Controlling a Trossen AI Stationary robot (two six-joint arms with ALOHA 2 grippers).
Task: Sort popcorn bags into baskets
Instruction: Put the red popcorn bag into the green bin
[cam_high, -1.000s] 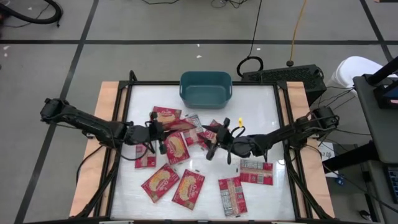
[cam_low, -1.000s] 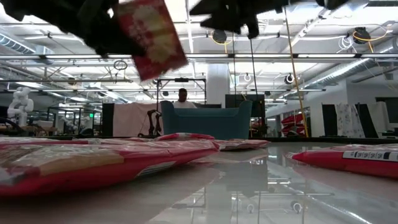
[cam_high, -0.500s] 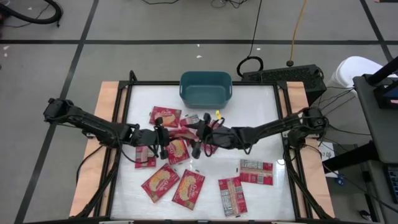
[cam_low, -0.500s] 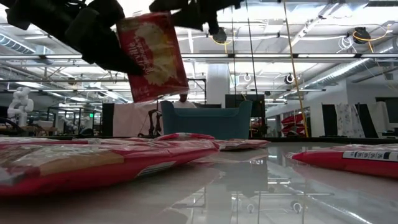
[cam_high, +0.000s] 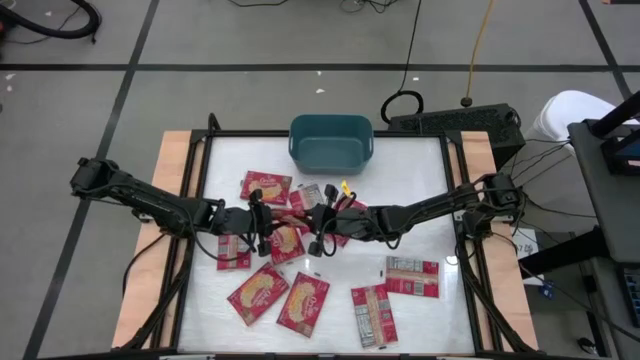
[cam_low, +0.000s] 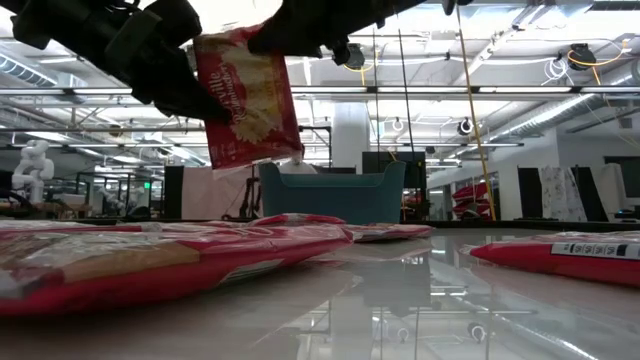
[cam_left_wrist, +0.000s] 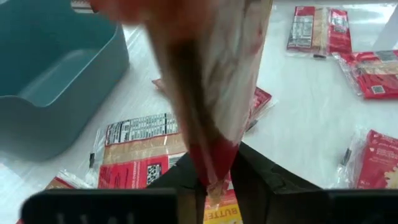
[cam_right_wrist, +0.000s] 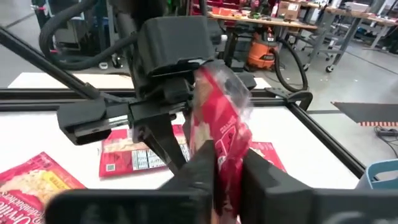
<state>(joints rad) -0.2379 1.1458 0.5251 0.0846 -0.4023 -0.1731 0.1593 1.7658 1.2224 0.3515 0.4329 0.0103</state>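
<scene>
One red popcorn bag (cam_low: 248, 95) with a yellow picture hangs upright above the table's middle, held by both grippers. My left gripper (cam_high: 268, 222) reaches it from the table's left and is shut on it. My right gripper (cam_high: 312, 226) reaches it from the right and is also shut on it. The teal basket (cam_high: 330, 142) stands at the far edge with nothing showing inside. Several other popcorn bags (cam_high: 262, 292) lie flat on the white table. My left gripper pinches the bag's thin side edge (cam_left_wrist: 214, 177) between its two fingers, coming level from the table's left. The bag stands upright, clear of the table. My right gripper pinches the bag's upper part (cam_right_wrist: 227, 155) between its two fingers, coming from the table's right, near the top edge (cam_low: 270, 40). The bag hangs below and between both grippers, lifted clear.
Flat bags lie under and around the grippers (cam_high: 265, 186), at the near left (cam_high: 303, 303) and at the near right (cam_high: 412, 277). The table has a dark frame and wooden side strips (cam_high: 176, 170). Free white surface lies left and right of the basket.
My right gripper has moved toward the table's left, to the bag held by my left gripper, and has taken hold of its upper part. The bag has turned from tilted to more upright and stays lifted clear.
</scene>
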